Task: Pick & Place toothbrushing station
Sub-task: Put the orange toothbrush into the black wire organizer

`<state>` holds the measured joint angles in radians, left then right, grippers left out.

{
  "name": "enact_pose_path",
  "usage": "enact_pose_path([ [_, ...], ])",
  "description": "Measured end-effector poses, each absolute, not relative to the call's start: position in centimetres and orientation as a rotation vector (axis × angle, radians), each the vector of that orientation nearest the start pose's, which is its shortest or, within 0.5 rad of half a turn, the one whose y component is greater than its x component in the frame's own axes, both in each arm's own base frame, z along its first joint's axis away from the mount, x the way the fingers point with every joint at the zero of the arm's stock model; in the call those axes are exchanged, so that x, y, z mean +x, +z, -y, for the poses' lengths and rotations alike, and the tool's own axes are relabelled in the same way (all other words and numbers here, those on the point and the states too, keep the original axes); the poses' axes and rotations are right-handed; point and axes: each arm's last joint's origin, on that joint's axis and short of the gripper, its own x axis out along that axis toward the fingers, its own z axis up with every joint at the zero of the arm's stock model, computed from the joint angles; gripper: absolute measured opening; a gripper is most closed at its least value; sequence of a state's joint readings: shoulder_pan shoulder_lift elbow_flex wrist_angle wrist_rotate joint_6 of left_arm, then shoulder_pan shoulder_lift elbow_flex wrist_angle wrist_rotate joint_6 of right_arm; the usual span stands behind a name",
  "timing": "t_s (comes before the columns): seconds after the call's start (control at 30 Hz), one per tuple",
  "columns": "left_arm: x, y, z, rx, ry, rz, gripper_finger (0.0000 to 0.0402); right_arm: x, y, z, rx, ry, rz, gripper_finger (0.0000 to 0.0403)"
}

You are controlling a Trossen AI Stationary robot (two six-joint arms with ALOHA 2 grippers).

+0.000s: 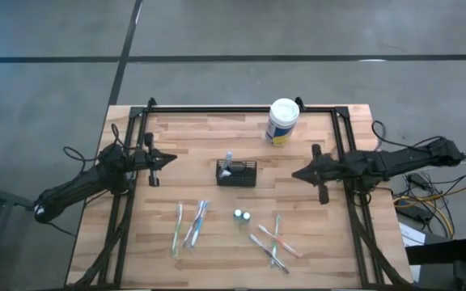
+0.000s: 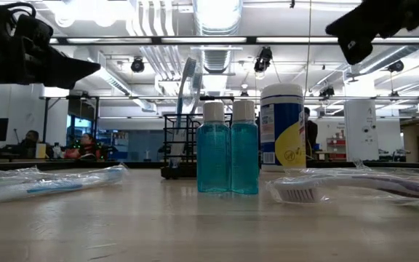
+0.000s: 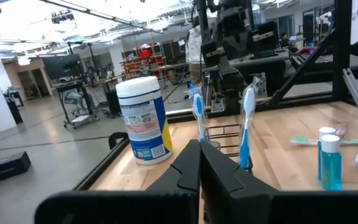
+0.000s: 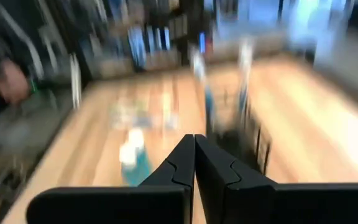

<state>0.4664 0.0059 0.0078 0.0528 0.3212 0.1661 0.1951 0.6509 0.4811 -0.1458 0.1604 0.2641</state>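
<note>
Black mesh toothbrushing station upright mid-table, long axis across it, left gripper and right gripper jaws closed, empty.

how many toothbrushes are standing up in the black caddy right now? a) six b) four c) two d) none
c: the left wrist view shows two toothbrushes upright in the caddy, while the other brushes lie flat on the table.
</note>
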Motion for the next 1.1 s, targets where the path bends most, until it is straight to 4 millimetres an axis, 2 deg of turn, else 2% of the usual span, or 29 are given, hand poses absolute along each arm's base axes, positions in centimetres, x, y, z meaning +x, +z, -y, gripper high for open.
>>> enact_pose_path([
  [0.13, 9.0, 17.1, -3.5, 0.176, 0.153, 0.039, 0.0008, 17.5, 26.6, -3.9, 0.275, -0.053, -0.64, 0.0008],
  [0.23, 9.0, 17.0, -3.5, 0.176, 0.153, 0.038, 0.0009, 19.6, 27.0, -5.4, 0.29, -0.09, -0.823, 0.0009],
  [0.37, 9.0, 17.1, -3.5, 0.177, 0.154, 0.038, 0.0009, 22.6, 27.4, -7.8, 0.313, -0.088, -0.977, 0.0016],
  [0.53, 9.0, 17.2, -3.5, 0.169, 0.154, 0.041, 0.0009, 25.9, 27.1, -11.7, 0.311, -0.075, -1.126, 0.0058],
  [0.73, 9.0, 17.1, -3.5, 0.159, 0.153, 0.036, 0.0009, 28.7, 25.1, -15.6, 0.235, -0.203, -1.316, 0.013],
  [0.83, 9.0, 17.1, -3.5, 0.154, 0.152, 0.031, 0.0009, 29.7, 23.4, -16.5, 0.214, -0.31, -1.387, 0.0162],
  [0.97, 9.1, 17.0, -3.5, 0.152, 0.149, 0.027, 0.001, 30.9, 21.5, -17.5, 0.283, -0.347, -1.468, 0.0194],
  [1.1, 9.1, 17.0, -3.5, 0.147, 0.147, 0.028, 0.001, 31.0, 20.5, -18.4, 0.315, -0.364, -1.507, 0.0218],
])
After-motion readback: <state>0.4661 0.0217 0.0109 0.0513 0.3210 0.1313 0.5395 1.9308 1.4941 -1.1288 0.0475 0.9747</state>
